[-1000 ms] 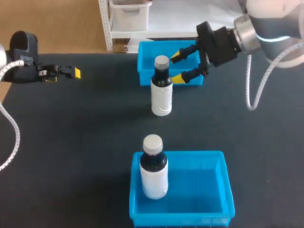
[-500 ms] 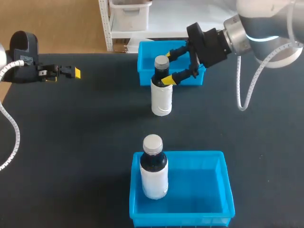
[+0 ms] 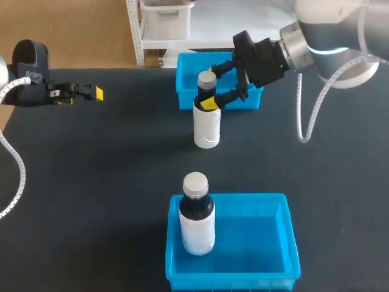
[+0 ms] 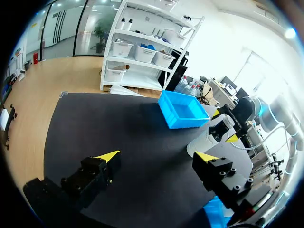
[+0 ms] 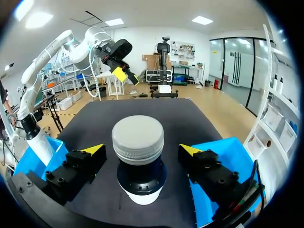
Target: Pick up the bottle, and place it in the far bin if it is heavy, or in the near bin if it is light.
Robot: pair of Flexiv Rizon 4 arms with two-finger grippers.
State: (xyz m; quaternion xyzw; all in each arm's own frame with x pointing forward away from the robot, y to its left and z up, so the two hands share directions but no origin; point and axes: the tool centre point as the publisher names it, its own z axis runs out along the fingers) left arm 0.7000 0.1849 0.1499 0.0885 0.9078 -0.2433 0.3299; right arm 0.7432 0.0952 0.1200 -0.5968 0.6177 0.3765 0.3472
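A bottle (image 3: pixel 206 125) with a white body, dark shoulder and grey cap stands upright on the black table, just in front of the far blue bin (image 3: pixel 189 85). My right gripper (image 3: pixel 210 86) is open, with one finger on each side of the bottle's neck. In the right wrist view the bottle's cap (image 5: pixel 137 137) sits between the yellow fingertips (image 5: pixel 95 150), with a gap on both sides. The near blue bin (image 3: pixel 267 243) holds a second, similar bottle (image 3: pixel 197 222). My left gripper (image 3: pixel 91 92) is at the table's far left, open (image 4: pixel 156 156) and holding nothing.
The left wrist view shows the far bin (image 4: pixel 183 110), the standing bottle (image 4: pixel 202 145) and my right gripper (image 4: pixel 227 127) across bare black table. The far bin holds nothing that I can see.
My right gripper has moved left, from beside the far bin to the bottle, so its open fingers now straddle the neck. The left arm and both bottles have kept still.
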